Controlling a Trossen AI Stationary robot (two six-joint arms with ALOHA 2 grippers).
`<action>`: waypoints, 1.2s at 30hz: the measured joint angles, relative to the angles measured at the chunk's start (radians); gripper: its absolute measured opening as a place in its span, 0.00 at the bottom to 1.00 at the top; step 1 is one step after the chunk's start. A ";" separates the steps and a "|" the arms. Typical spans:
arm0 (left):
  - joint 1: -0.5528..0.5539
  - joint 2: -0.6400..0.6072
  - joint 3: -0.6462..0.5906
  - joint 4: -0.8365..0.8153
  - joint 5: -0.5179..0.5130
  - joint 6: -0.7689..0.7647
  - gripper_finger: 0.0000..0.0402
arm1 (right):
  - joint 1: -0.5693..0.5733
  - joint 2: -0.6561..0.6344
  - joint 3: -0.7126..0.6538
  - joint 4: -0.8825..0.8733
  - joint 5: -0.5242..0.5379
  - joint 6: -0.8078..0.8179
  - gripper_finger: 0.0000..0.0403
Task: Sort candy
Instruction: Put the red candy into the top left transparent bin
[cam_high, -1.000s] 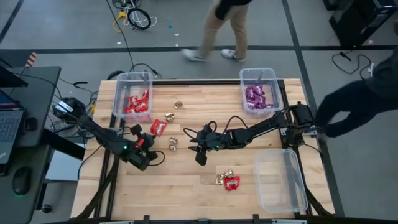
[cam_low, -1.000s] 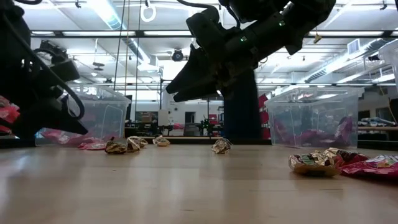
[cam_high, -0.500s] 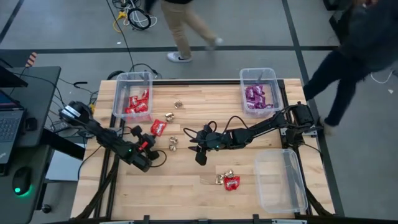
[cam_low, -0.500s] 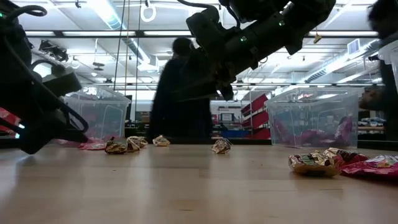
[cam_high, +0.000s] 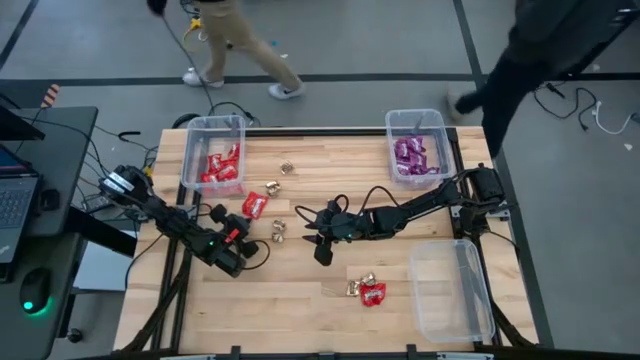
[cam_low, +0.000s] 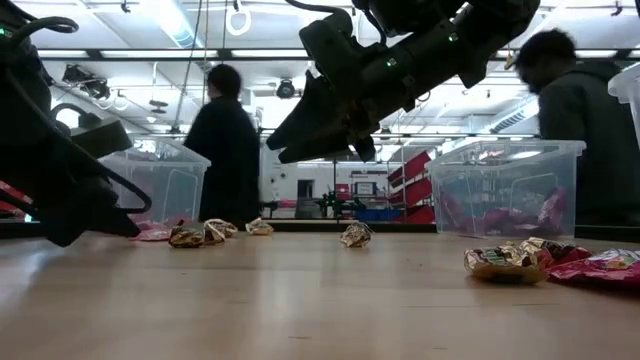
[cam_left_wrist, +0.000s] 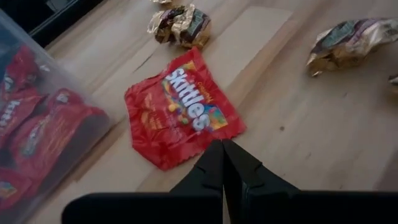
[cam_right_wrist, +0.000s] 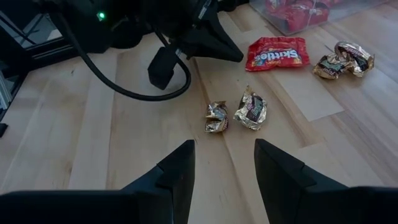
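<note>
Red packet flat on table, near left edge beside red-candy bin. Light, thin, crinkly, probably slippery: pinch raised edge. Left gripper pressed together, empty, just short. Right gripper spread above gold pieces mid-table.

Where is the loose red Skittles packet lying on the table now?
In the high view the red Skittles packet lies flat on the table's left half, just below the bin of red packets and just ahead of the left gripper.
</note>
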 joint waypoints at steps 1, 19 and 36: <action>0.000 0.000 0.000 0.018 -0.005 0.001 0.00 | 0.000 0.000 0.000 -0.001 0.000 0.000 0.37; 0.135 0.000 0.001 0.052 0.002 0.028 0.00 | 0.000 0.000 0.000 0.000 0.000 -0.012 0.37; 0.085 -0.024 0.048 -0.003 0.253 0.075 0.00 | 0.003 0.000 0.000 -0.002 0.000 -0.011 0.37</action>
